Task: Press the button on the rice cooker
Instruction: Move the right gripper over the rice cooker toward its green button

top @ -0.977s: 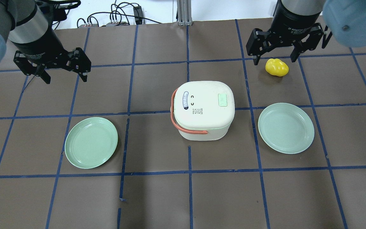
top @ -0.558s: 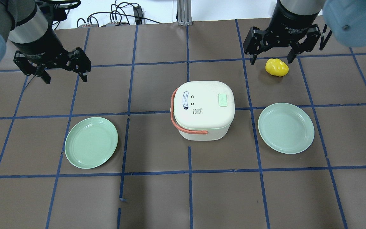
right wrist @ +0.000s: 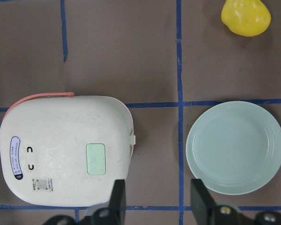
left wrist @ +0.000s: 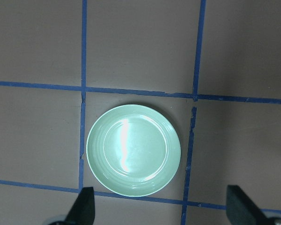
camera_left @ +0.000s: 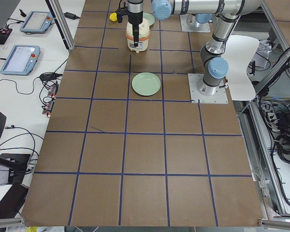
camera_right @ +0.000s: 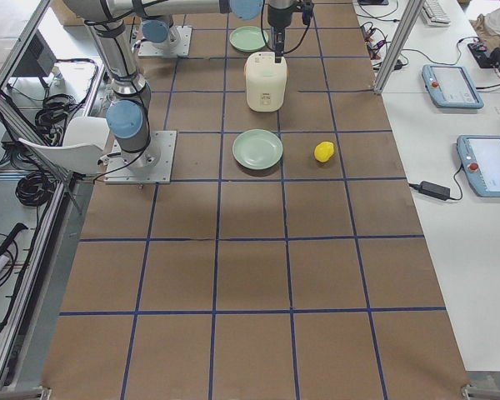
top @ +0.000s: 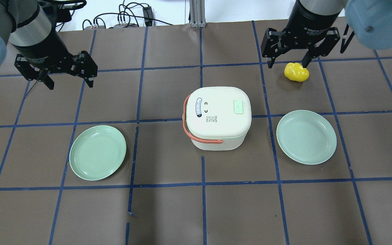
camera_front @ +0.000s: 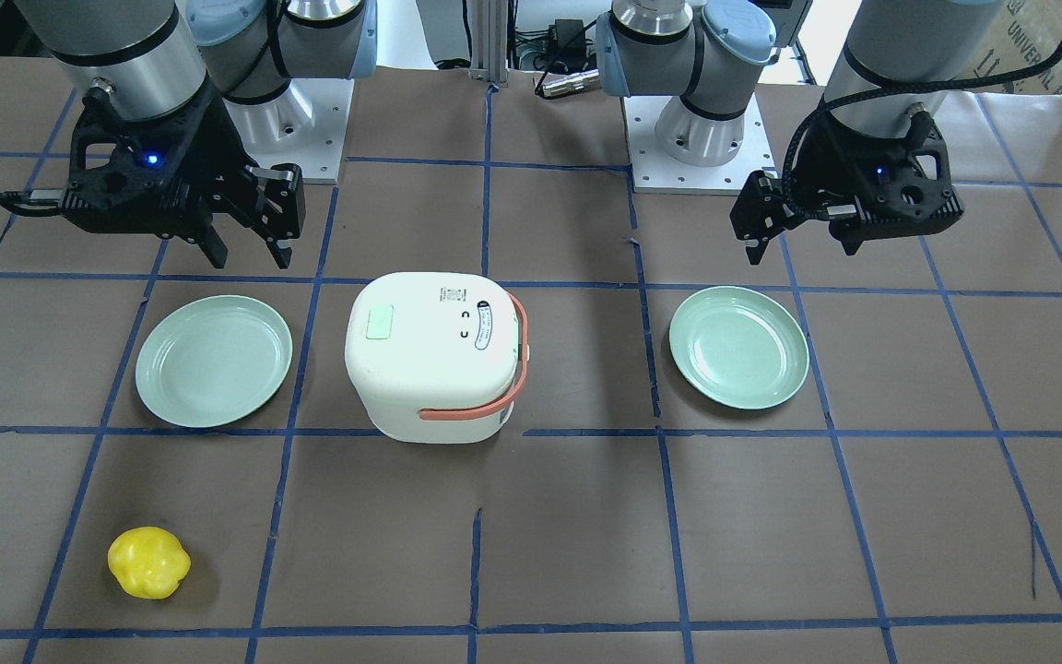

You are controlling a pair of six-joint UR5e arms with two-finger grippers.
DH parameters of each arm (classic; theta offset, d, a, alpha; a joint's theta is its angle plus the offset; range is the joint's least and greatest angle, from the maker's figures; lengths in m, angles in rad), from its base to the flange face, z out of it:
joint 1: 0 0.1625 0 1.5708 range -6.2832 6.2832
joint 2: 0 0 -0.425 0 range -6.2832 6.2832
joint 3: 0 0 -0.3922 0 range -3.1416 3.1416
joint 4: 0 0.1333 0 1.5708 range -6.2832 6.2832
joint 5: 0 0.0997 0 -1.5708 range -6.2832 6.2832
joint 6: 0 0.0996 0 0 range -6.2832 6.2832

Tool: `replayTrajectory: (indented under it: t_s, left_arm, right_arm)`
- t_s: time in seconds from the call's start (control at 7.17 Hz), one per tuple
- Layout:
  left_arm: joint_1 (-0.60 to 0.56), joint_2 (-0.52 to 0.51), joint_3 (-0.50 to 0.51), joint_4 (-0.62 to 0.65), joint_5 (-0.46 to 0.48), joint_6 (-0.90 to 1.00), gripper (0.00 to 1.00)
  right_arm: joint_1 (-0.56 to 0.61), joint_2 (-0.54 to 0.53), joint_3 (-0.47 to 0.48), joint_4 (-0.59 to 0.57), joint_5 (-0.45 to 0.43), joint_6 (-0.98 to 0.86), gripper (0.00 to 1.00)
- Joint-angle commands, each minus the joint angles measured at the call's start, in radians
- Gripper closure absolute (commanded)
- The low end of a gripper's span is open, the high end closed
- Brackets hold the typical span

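From the front-facing camera, the rice cooker (camera_front: 434,369) is sitting mid-table between two green plates (camera_front: 214,361), its pale green button (camera_front: 381,324) facing up on the lid; overhead, the right gripper (top: 287,64) is hanging raised, clear of the cooker, jaws moderately apart and empty; the left gripper (top: 69,83) is hovering wide open, empty; the left wrist camera is looking down on one plate; the right wrist camera is showing cooker, plate and a yellow object (right wrist: 246,18) beyond its parted fingers (right wrist: 117,201).

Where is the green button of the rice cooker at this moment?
In the overhead view, the green button sits on the right part of the rice cooker lid, toward the right-hand plate and opposite the orange handle.
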Motion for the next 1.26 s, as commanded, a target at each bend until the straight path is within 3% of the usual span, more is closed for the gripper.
replayTrajectory:
  t_s: [0.0,1.12]
  left_arm:
    - [0.000,0.000,0.000,0.000,0.000,0.000,0.00]
    - [0.000,0.000,0.000,0.000,0.000,0.000,0.00]
  right_arm:
    - [0.016,0.002,0.001,0.018,0.010,0.014,0.91]
    - [0.157,0.048,0.006,-0.048,-0.016,0.172,0.92]
